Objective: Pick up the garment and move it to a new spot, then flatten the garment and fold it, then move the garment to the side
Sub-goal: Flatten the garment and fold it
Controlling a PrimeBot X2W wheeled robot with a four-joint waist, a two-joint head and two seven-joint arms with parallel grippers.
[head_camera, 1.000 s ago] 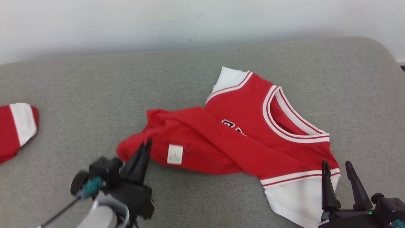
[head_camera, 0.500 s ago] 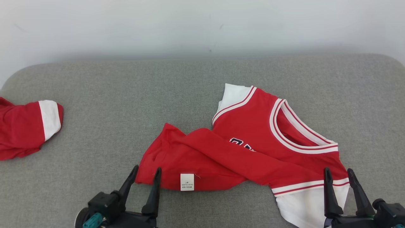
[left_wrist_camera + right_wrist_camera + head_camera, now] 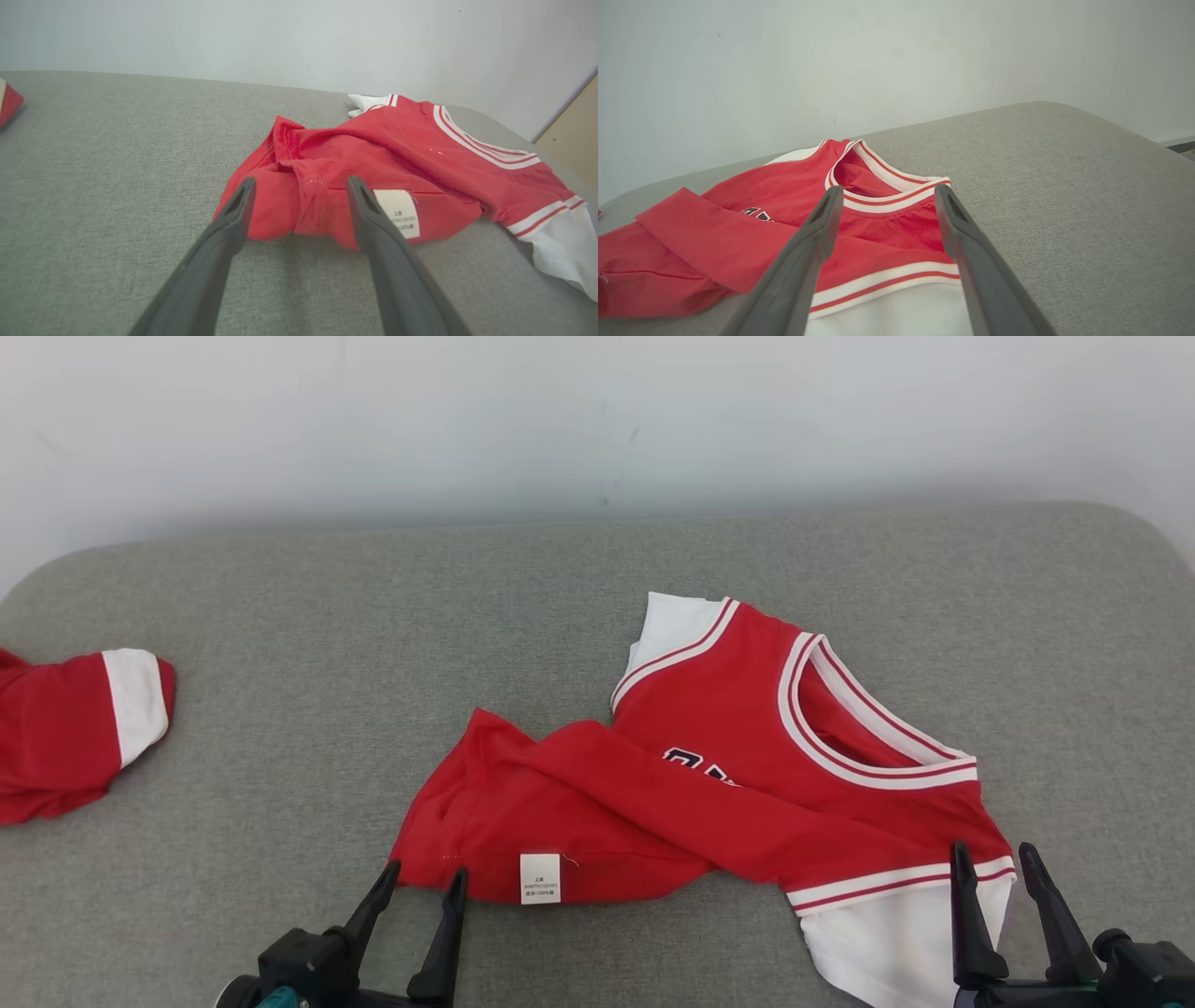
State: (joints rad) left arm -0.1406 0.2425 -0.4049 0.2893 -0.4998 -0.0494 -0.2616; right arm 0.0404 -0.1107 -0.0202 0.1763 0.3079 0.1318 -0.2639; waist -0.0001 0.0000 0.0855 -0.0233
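The garment (image 3: pixel 747 728), a red jersey with white sleeves and striped trim, lies crumpled on the grey cushion. Its lower half is folded diagonally over itself, and a white care label (image 3: pixel 540 878) shows at the near hem. My left gripper (image 3: pixel 426 870) stands open just short of the hem's near left corner, holding nothing. In the left wrist view the left gripper (image 3: pixel 301 183) frames the bunched red hem (image 3: pixel 322 205). My right gripper (image 3: pixel 992 847) is open at the near white sleeve (image 3: pixel 887 933). In the right wrist view the right gripper (image 3: pixel 887 190) points at the collar (image 3: pixel 887 186).
A second red cloth with a white band (image 3: pixel 65 737) lies at the cushion's far left edge. The grey cushion (image 3: pixel 327 616) is bounded by a white wall (image 3: pixel 560 420) behind. A beige panel (image 3: pixel 572 135) shows at the right of the left wrist view.
My left gripper has opened and let go of the red hem, then drawn back toward the near edge. The hem now lies bunched. The head camera has shifted. The right gripper stays open.
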